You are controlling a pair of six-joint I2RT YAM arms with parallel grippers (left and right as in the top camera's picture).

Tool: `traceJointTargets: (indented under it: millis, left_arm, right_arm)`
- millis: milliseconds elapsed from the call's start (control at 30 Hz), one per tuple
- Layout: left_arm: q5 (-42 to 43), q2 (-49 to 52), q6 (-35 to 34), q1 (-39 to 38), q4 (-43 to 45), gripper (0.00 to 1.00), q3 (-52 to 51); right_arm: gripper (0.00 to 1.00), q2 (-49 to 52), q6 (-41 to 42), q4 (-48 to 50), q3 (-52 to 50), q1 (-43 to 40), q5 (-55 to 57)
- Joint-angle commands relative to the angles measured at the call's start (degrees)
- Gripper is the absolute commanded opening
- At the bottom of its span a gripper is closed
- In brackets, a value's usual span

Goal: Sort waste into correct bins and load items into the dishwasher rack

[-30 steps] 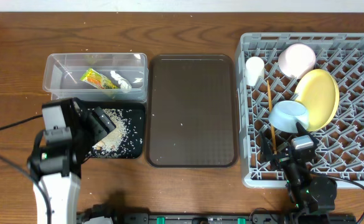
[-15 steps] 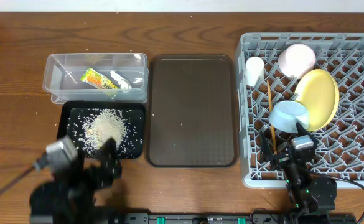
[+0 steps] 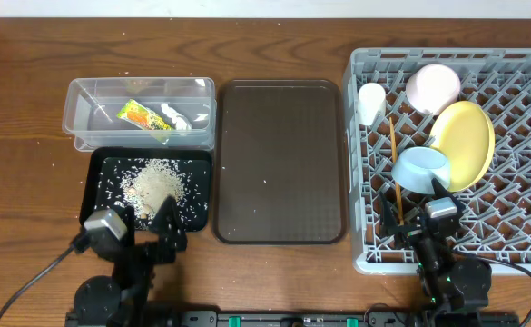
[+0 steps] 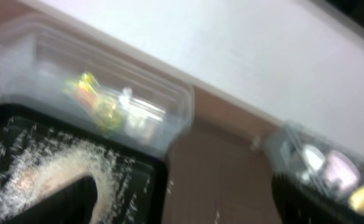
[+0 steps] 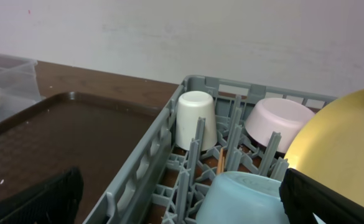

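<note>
Rice (image 3: 152,186) is lying heaped in the black tray (image 3: 94,173), lower left; overhead and wrist views (left blurred) are showing left gripper (image 4: 182,199) and right gripper (image 5: 182,196) spread wide.

One cup (image 3: 371,102) (image 3: 433,86), two bins (image 3: 83,113) (image 3: 97,186), one plate (image 3: 469,136), two bowls (image 3: 421,170).

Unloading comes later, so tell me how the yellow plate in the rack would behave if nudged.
The plate looks stiff, its rim a clean curve. Propped tilted between the rack ribs, it could tip or slide when pushed. The blue bowl beside it might get knocked.
</note>
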Motion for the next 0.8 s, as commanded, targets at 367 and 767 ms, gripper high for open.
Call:
traceJointTargets:
  millis: [367, 767]
  left_arm:
    - [-0.5, -0.5, 0.8, -0.3, 31.2, 0.92, -20.4]
    - [-9.6, -0.5, 4.0, -2.4, 23.6, 0.92, -24.0]
  right_arm:
    - [0.99, -0.3, 0.7, -0.2, -0.1, -0.8, -0.2]
    - [0.99, -0.3, 0.7, -0.2, -0.1, -0.8, -0.2]
